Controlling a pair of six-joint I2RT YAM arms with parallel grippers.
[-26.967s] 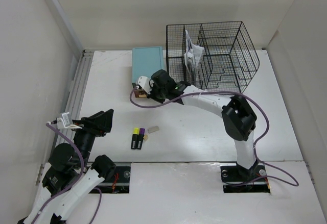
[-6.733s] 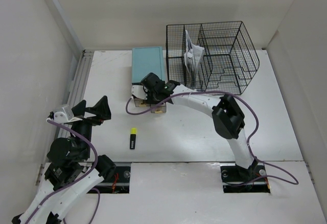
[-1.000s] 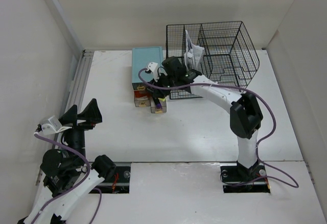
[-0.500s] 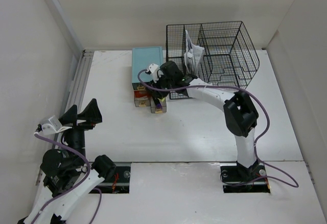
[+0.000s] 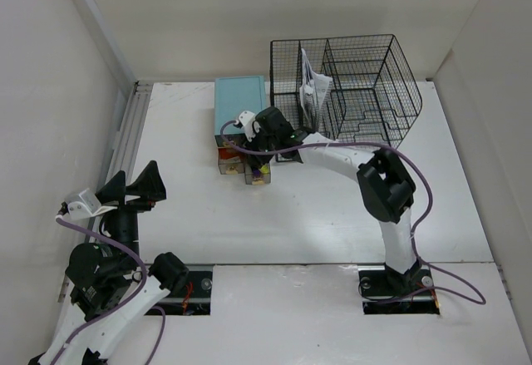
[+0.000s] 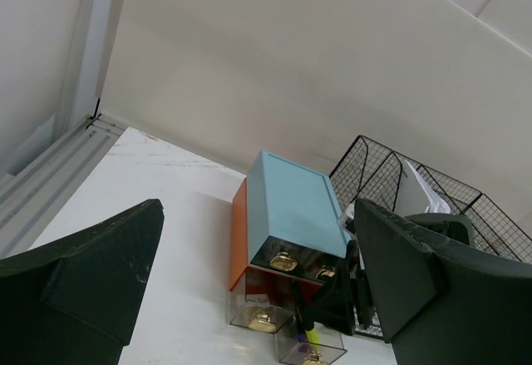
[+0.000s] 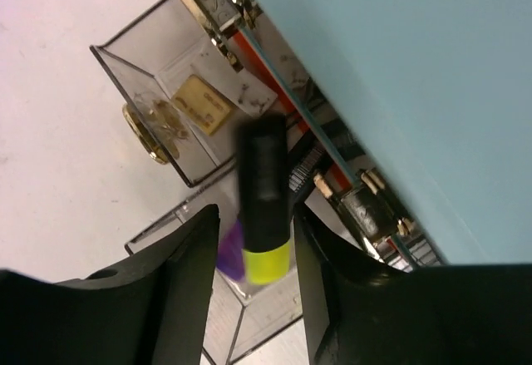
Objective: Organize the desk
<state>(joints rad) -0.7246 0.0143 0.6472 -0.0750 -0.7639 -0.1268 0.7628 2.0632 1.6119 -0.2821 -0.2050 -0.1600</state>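
Observation:
The white desk [image 5: 332, 207] carries a teal-topped drawer box [image 5: 241, 107] with two clear drawers pulled open [image 5: 231, 159]. My right gripper [image 5: 261, 154] hangs over the right-hand open drawer [image 7: 274, 315]. Its fingers [image 7: 195, 257] stand apart around a black highlighter with a yellow cap [image 7: 264, 207]. The highlighter is blurred, cap down, with a gap on the left side. A purple highlighter [image 7: 229, 249] lies in that drawer. My left gripper [image 5: 133, 184] is open and empty, raised at the near left. The left wrist view [image 6: 258, 211] looks at the box from afar.
A black wire mesh file rack [image 5: 366, 91] holding papers [image 5: 312, 91] stands at the back, right of the box. The grey metal rail [image 5: 125, 140] runs along the desk's left edge. The left open drawer holds a small tan item [image 7: 202, 103].
My right gripper has barely moved and is over the open drawer, with the yellow highlighter. The left arm has not moved in the last second.

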